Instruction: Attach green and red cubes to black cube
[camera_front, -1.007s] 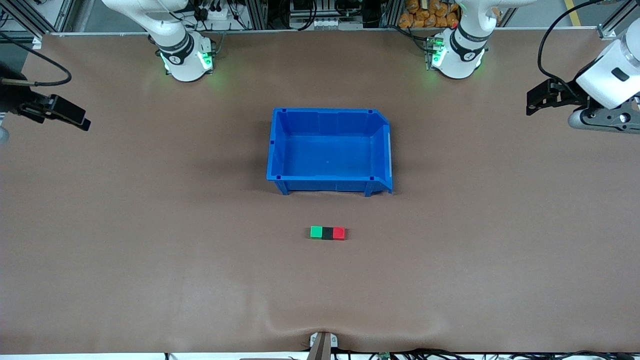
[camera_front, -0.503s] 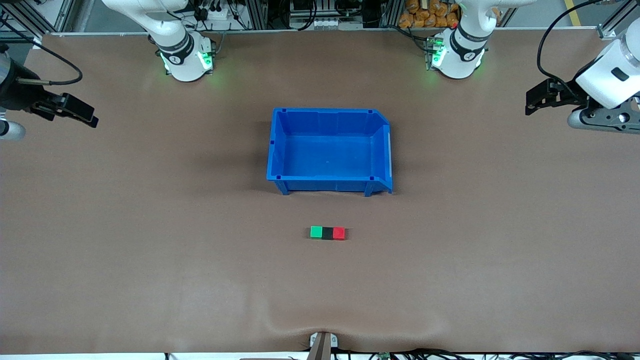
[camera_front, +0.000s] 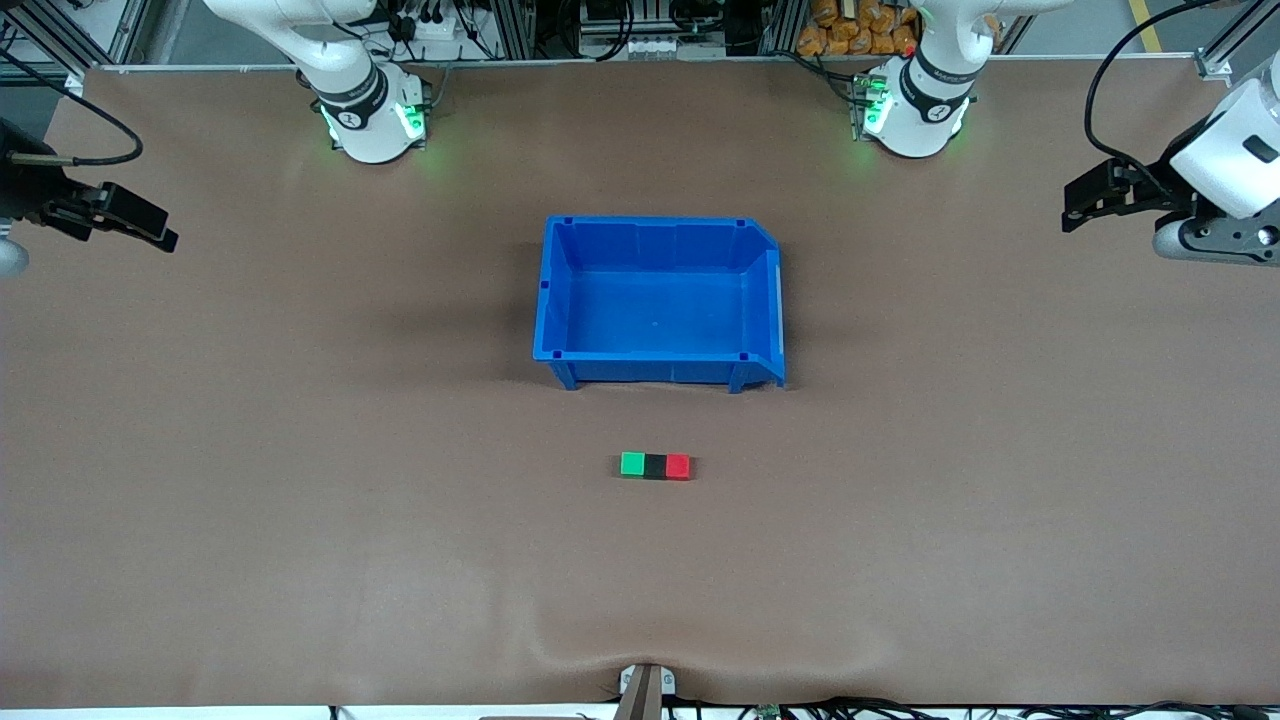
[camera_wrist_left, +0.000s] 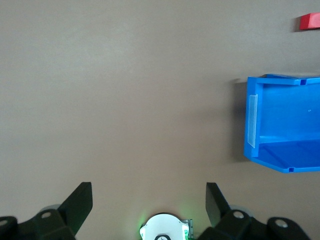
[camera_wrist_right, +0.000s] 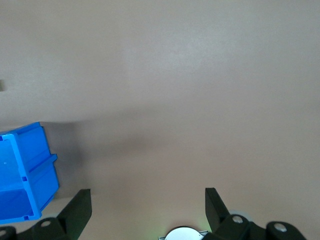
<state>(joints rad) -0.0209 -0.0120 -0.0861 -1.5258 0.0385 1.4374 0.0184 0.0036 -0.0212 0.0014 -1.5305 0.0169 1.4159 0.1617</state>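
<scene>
While the three small cubes sit in a row on the brown bench (camera_front: 300, 500), nearer to the front camera than the blue bin (camera_front: 560, 300), the black cube (camera_front: 655, 466) is hard to pick out: only a dark strip shows between the green cube (camera_front: 632, 463) and the red cube (camera_front: 678, 466), both touching it. The green cube lies toward the right arm's end of the row, the red cube toward the left arm's end. In the left wrist view only part of the red cube (camera_wrist_left: 310, 21) shows, cut off at the edge, and the other two cubes are out of the picture; the bin (camera_wrist_left: 260, 125) is cut off there as well. The right wrist view shows only a corner of the bin (camera_wrist_right: 30, 165) and no cubes. The left gripper (camera_front: 1078, 200) hangs over the bench well apart from the bin, toward the left arm's end, its fingers (camera_wrist_left: 80, 200) spread wide and holding nothing. The right gripper (camera_front: 150, 225) hangs toward the right arm's end, partly cut off by the picture's edge, its fingers (camera_wrist_right: 80, 205) likewise spread and empty.
</scene>
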